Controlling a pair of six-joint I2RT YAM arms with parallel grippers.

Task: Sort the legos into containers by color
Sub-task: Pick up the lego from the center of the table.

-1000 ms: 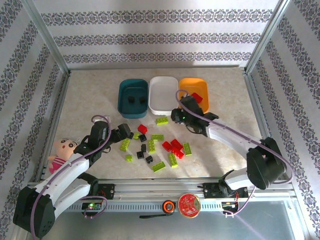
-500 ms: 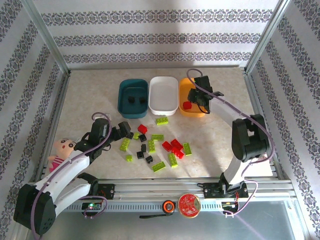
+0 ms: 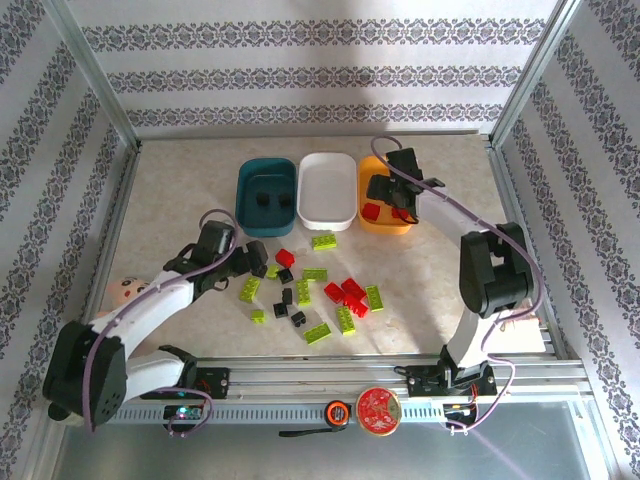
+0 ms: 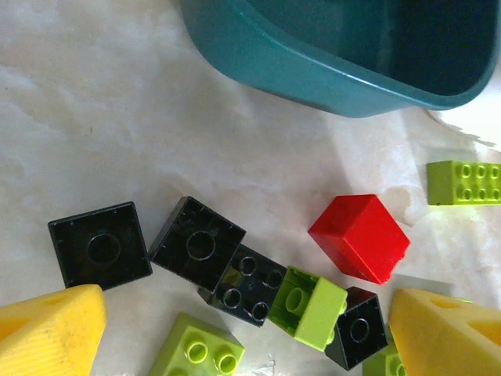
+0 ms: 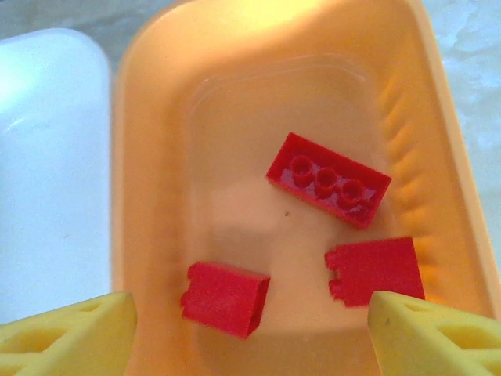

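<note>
**Both grippers spread; three red bricks in orange tray, mixed pile on worktop**

Over orange tray point(image 5: 235, 157): right gripper point(image 3: 384, 193), yellow fingers point(image 5: 63, 333) spread wide, nothing pinched. In that tray, right wrist view: three red bricks, well apart. One hollow-side-up red brick point(image 5: 329, 180) toward the far end. Two side-lying red bricks point(image 5: 225, 298) nearer the fingers.

Over loose pile on worktop point(image 3: 180, 190), just on the near side of teal tray point(image 3: 246, 200): left gripper point(image 3: 256, 266), fingers likewise spread wide, nothing pinched.

Below it, left wrist view:
- Several black bricks point(image 4: 197, 243), hollow sides up, close together.
- One tilted lime brick point(image 4: 307, 305) touching black bricks on either side.
- One smooth-faced red brick point(image 4: 360, 236) just beside them.
- One flat lime brick point(image 4: 463, 182) apart to the right, near the teal tray's corner.

In teal tray, top view: two small black pieces point(image 3: 263, 200) side by side. White tray point(image 3: 327, 190) between teal and orange, all three in a row at mid worktop.

Loose pile, top view, in front of the trays between the two arms:
- Red cluster point(image 3: 350, 292) right of centre.
- Lime pieces point(image 3: 318, 332) scattered round it.
- Black pieces point(image 3: 288, 295) at centre.
- One more lime piece point(image 3: 323, 241) just in front of white tray.

Doll's head point(image 3: 125, 292) at left edge of worktop, body hidden behind left arm.
</note>
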